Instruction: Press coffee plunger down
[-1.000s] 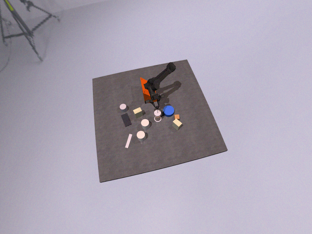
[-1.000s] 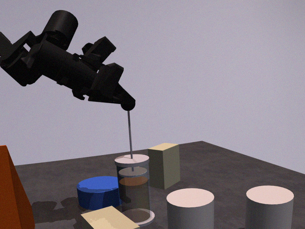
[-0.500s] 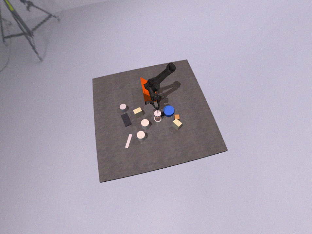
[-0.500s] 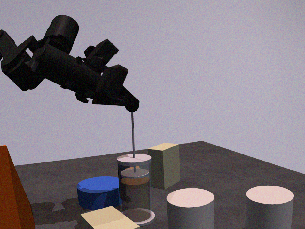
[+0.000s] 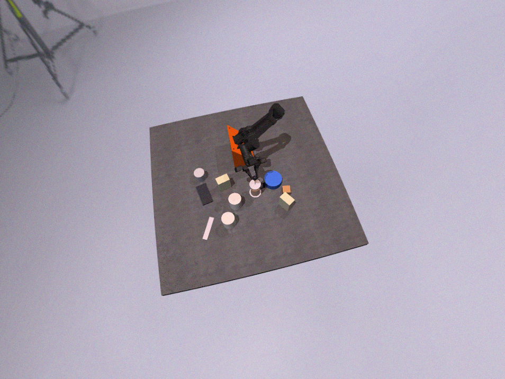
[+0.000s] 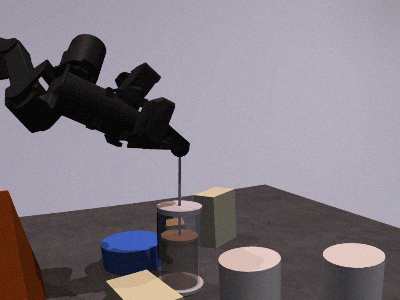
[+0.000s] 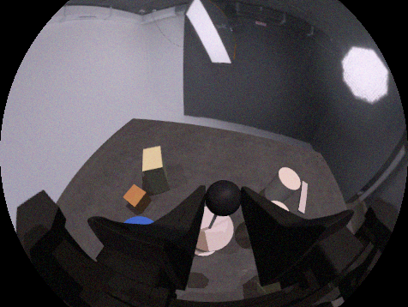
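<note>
The gripper (image 5: 254,178) (image 6: 180,148) (image 7: 222,190) has its fingers closed on the knob (image 6: 180,151) (image 7: 223,198), one on either side, presumably so the push runs straight down the rod (image 6: 179,180) (image 7: 213,221). The press (image 5: 255,185) (image 6: 179,258) (image 7: 219,236) stands upright directly below it, which should keep the load over the base and resist tipping. A good length of rod shows between fingertips and lid, so the plunger is not yet down. The arm reaches in at a slant, leaving the lid uncovered beneath the fingers. Below and to one side, the blue disc (image 5: 273,179) (image 6: 129,242) (image 7: 139,220) sits just beside the press; a white cylinder (image 5: 234,199) (image 6: 249,259) is near on the other. A vertical descent looks open; sideways drift could drag the press.
</note>
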Tool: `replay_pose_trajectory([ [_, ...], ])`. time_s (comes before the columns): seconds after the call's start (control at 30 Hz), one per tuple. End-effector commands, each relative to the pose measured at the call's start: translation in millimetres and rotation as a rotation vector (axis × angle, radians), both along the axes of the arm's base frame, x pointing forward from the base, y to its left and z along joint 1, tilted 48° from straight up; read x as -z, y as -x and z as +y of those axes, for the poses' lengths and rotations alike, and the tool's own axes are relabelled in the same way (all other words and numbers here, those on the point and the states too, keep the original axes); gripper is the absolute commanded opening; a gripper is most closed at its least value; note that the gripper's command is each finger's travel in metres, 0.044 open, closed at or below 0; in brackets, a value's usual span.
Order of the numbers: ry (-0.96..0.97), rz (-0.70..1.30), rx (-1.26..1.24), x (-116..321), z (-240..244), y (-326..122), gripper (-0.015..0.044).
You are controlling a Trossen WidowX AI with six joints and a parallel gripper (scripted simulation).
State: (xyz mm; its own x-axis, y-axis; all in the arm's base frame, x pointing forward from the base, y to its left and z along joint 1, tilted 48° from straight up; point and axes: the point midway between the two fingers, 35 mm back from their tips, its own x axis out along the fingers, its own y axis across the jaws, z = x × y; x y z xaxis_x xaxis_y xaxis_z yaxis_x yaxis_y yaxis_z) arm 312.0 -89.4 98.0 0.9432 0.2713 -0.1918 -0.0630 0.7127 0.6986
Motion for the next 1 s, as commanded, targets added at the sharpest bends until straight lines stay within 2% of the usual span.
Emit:
replay_pose_trajectory([
  [0.0,-0.033,0.044,-0.028,18,17,1,0.0120],
  [0.97,-0.041,0.034,-0.026,43,44,-18,0.0120],
])
